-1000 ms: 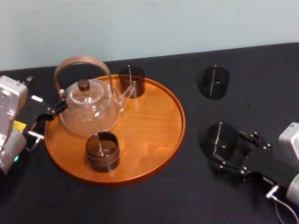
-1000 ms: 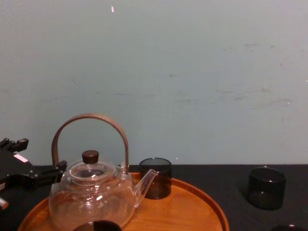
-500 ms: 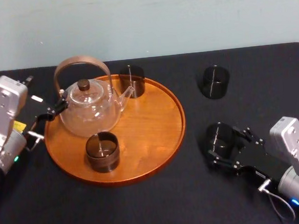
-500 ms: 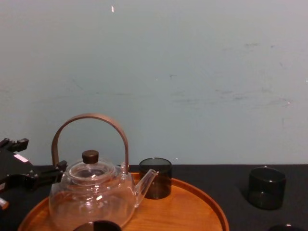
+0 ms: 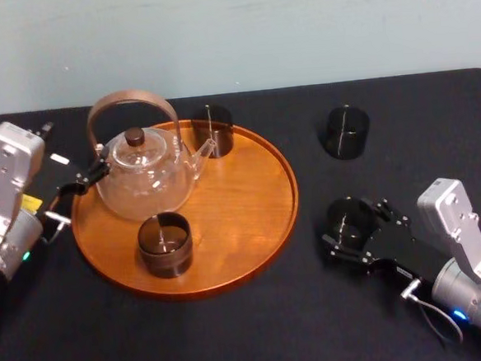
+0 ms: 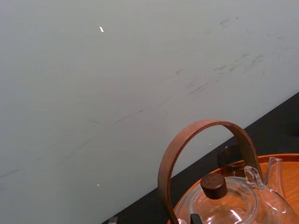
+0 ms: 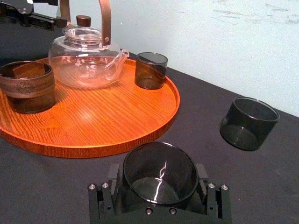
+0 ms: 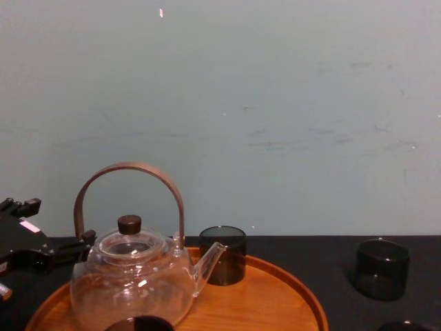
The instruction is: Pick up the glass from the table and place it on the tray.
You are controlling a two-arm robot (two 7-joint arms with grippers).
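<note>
The task's thing, a short dark smoked-glass tumbler [image 5: 350,217], stands upright on the flat matte black table [image 5: 234,330], its open mouth up and its axis vertical. It sits just to the right of the large round orange-brown wooden tray [image 5: 254,200] and apart from its rim. The right gripper [image 5: 354,227] lies low on the table from the near right. Its two black fingers [image 7: 106,198] are spread to either side of the tumbler's wall, so the glass sits deep between them. In the right wrist view a thin gap seems to remain at each pad, so I judge the glass bracketed but not yet clamped. The right arm is plainly the nearer one. The left gripper [image 5: 78,192] is parked at the tray's far left rim beside the clear glass teapot with the brown hoop handle [image 5: 141,177], and it is open and holds nothing. From the held position the tray lies straight to the left, and its bare right half is the closest free wood. The two dark glasses already on it [image 5: 165,244] [image 5: 212,131] stand farther off. A fourth dark glass [image 5: 344,132] waits on the table behind.
</note>
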